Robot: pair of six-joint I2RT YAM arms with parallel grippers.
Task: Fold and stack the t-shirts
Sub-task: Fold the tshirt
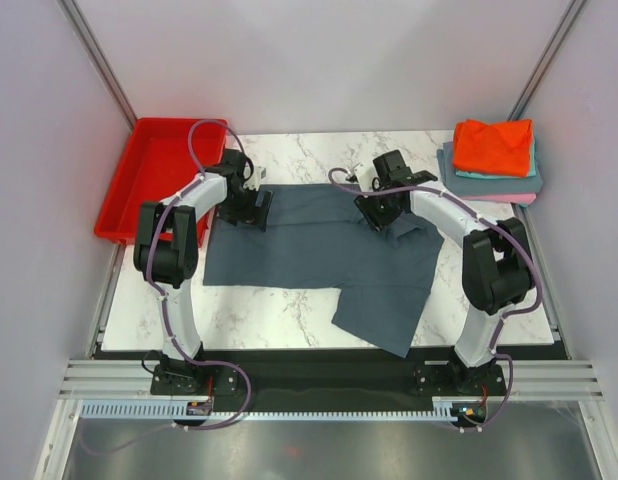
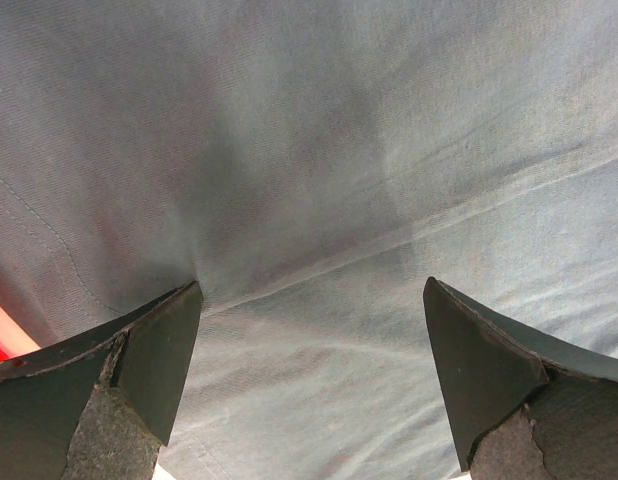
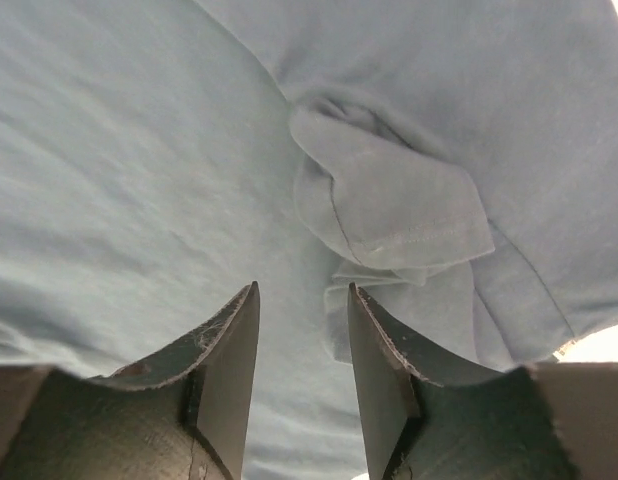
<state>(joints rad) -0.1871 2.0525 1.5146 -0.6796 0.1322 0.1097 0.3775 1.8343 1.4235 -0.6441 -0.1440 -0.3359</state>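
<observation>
Red plastic forms the tray (image 1: pixel 154 180) at the far left corner of the white marble bench (image 1: pixel 279 315); a loop of the left arm's purple cable arcs over its right rim, and I cannot make out anything lying inside it.

Just right of the tray, the left hand (image 1: pixel 251 205) (image 2: pixel 309 385) sits low over the far left edge of the big blue-grey shirt (image 1: pixel 319 250). Its fingers (image 2: pixel 154 350) are spread wide with only flat cloth between them, so it grips nothing; whether the tips press on the fabric I cannot tell.

That shirt lies across the middle of the bench, mostly flat. Its near right part hangs down as a slanted flap that reaches the bench's near edge.

On the shirt's far right part, the right hand (image 1: pixel 379 212) (image 3: pixel 304 390) hovers with its fingers (image 3: pixel 229 360) only narrowly apart and nothing pinched between them. A bunched sleeve fold (image 3: pixel 389 210) lies just beyond the tips.

At the far right corner stands a stack of folded shirts: orange-red (image 1: pixel 492 145) on top, then teal (image 1: pixel 479 176), grey-blue (image 1: pixel 494 186), and pink (image 1: pixel 524 198) at the bottom.
</observation>
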